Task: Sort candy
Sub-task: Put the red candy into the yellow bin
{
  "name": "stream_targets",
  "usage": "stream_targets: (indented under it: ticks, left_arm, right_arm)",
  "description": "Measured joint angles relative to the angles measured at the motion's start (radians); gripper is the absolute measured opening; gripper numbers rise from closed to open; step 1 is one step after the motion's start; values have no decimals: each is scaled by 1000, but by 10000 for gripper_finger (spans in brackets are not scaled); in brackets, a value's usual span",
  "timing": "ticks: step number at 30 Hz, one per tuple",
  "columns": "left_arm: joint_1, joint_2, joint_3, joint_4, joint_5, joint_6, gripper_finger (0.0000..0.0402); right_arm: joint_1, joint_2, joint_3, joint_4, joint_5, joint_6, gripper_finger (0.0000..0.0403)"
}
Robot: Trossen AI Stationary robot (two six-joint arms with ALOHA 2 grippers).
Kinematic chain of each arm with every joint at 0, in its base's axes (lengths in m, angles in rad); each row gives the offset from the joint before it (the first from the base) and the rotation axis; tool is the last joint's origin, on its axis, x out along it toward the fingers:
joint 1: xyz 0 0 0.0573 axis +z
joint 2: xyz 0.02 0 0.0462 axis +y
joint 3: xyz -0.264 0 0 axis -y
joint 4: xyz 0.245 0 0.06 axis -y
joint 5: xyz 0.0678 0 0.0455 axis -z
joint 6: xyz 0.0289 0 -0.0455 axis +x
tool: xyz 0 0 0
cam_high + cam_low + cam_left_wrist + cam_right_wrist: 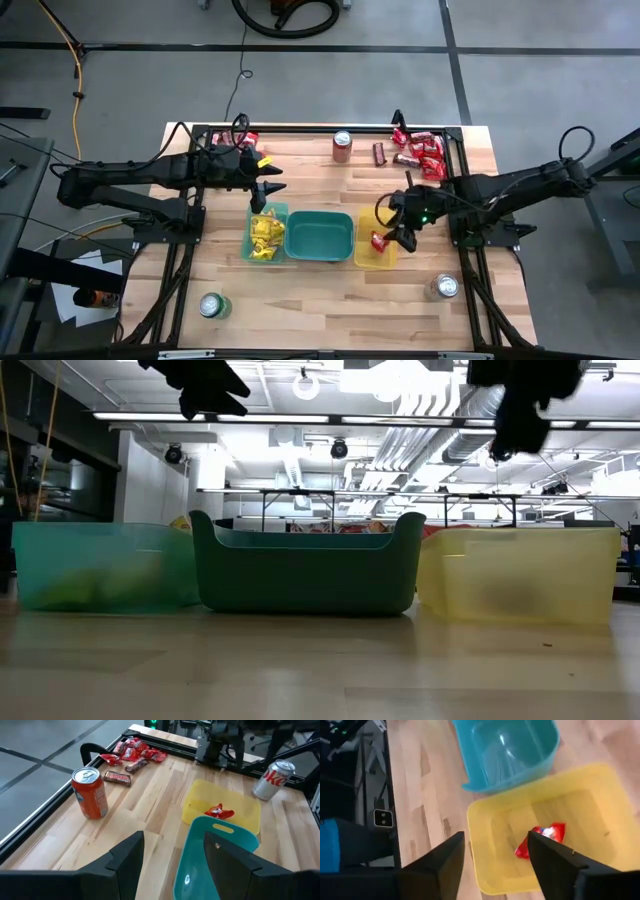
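A heap of red packets (pixel 422 150) and two dark brown bars (pixel 379 152) lie at the table's far right. More red packets (pixel 250 138) show by the left arm. Yellow packets (pixel 264 236) fill the light green bin (pixel 281 212). One red packet (pixel 541 840) lies on the floor of the yellow bin (pixel 376 262). My right gripper (pixel 495 857) hangs open just above that bin, apart from the packet. My left gripper (pixel 172 865) is open and holds nothing, above the far end of the green bin (pixel 270 187).
The teal bin (pixel 319 236) stands between the green and yellow bins. A red can (pixel 342 145) stands at the far edge. A green can (pixel 211 305) and a silver can (pixel 445 287) stand near the front. Bare wood lies in front of the bins.
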Motion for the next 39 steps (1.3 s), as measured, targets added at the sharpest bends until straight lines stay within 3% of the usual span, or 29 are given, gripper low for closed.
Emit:
stream_targets:
  ticks: [2,4,7,9,12,16,21,31,39]
  left_arm:
    - [0,0,0,0,0,0,194]
    - [0,0,0,2,0,0,194]
    - [0,0,0,7,0,0,194]
    - [0,0,0,6,0,-7,194]
    - [0,0,0,6,0,-26,194]
    - [0,0,0,6,1,-27,194]
    - [0,0,0,11,3,-26,194]
    - [0,0,0,19,5,-26,194]
    - [0,0,0,31,9,-26,194]
  right_arm:
    - [-33,0,78,-95,76,-60,227]
    - [-71,0,162,-206,238,-80,230]
    - [-162,-2,260,-368,481,8,231]
    - [-260,-2,283,-450,541,82,231]
    - [-423,-1,261,-509,522,148,231]
    - [-609,14,135,-499,489,221,231]
    - [-764,49,-36,-365,486,291,231]
    - [-929,223,-181,-113,502,458,231]
    - [-992,365,-182,-21,506,432,226]
